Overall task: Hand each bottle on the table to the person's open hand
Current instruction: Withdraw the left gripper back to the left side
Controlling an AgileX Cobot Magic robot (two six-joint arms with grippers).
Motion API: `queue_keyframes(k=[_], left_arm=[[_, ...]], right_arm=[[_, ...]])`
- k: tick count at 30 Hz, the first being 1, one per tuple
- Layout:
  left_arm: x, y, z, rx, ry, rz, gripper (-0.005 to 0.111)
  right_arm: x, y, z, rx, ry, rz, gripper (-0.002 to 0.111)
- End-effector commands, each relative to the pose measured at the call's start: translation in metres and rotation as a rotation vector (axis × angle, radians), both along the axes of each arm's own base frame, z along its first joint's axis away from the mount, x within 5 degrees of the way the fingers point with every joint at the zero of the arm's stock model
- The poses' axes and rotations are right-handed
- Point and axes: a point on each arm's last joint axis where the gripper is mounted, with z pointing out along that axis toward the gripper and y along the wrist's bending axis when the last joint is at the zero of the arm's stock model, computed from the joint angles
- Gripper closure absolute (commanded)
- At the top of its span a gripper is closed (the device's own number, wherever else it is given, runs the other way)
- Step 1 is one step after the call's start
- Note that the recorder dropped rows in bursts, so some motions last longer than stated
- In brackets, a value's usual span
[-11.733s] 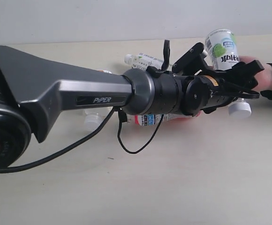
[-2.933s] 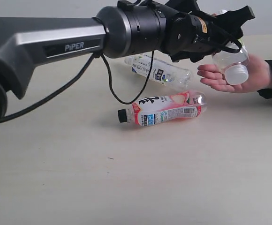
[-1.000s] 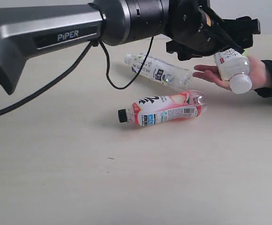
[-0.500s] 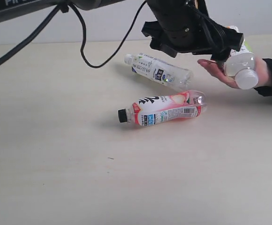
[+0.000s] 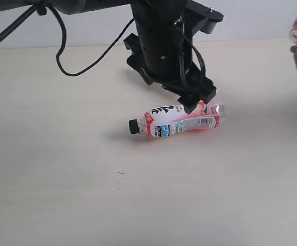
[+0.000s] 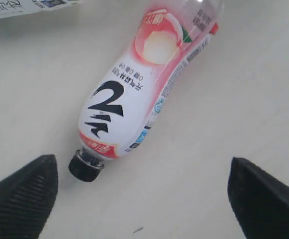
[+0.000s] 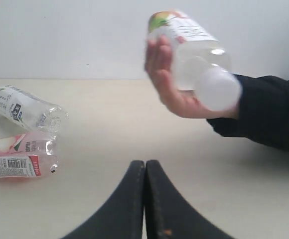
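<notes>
Two bottles lie on the table [image 5: 87, 195]: the pink-red bottle [image 5: 176, 119] on its side near the middle, its black cap [image 5: 133, 126] pointing left and its clear base right; the white-blue bottle [image 7: 27, 110], also on its side, lies near it and a little apart, hidden behind the arm [image 5: 158, 46] in the exterior view; a third bottle [image 7: 197, 59] with a white cap sits in the person's hand [image 7: 172, 84], held up off the table at the far right, fingers wrapped about it rather than laid out flat; a fourth I cannot find in any view. The pink-red bottle looks like the next one to pick up, and the risks are plain enough; it is round and smooth, so it may roll or squirt sideways if the fingers close off-centre or on the tapering neck; coming down too far would drive the fingertips into the table; and the hand is occupied, so a handover made before it is emptied and opened could drop the bottle. The left gripper [image 6: 142, 196] hangs close over the pink-red bottle; its fingers are spread wide, holding nothing, and the wrist view shows both fingertips clear of the bottle; the right gripper [image 7: 145, 199] sits low over the table, fingers pressed together and empty.
</notes>
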Motion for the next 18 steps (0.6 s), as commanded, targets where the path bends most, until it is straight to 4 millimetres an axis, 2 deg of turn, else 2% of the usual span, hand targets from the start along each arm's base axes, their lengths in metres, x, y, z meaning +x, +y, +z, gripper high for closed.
queue_keyframes(k=[1, 3, 6, 8, 9, 12, 14, 18], left_arm=[[-0.003, 0.017, 0.002, -0.013, -0.032, -0.015, 0.019], [-0.003, 0.029, 0.001, -0.016, -0.041, -0.016, 0.021], [-0.001, 0.058, -0.003, -0.028, -0.026, 0.014, 0.047], [0.003, 0.077, -0.006, -0.037, -0.018, 0.059, 0.072], [0.006, 0.095, -0.010, -0.051, -0.011, 0.110, 0.103], [0.009, 0.129, -0.019, -0.063, -0.017, 0.178, 0.106], [0.005, 0.141, -0.026, -0.055, -0.020, 0.174, 0.107], [-0.004, 0.145, -0.025, -0.168, -0.117, 0.167, 0.107]], right_arm=[[0.000, -0.001, -0.001, -0.008, -0.004, -0.006, 0.108], [0.000, -0.001, -0.001, -0.008, -0.004, -0.006, 0.108], [0.000, -0.001, -0.001, -0.008, -0.004, -0.006, 0.108], [0.000, -0.001, -0.001, -0.008, -0.004, -0.006, 0.108], [0.000, -0.001, -0.001, -0.008, -0.004, -0.006, 0.108], [0.000, -0.001, -0.001, -0.008, -0.004, -0.006, 0.108], [0.000, -0.001, -0.001, -0.008, -0.004, -0.006, 0.108], [0.000, -0.001, -0.001, -0.008, -0.004, -0.006, 0.108]])
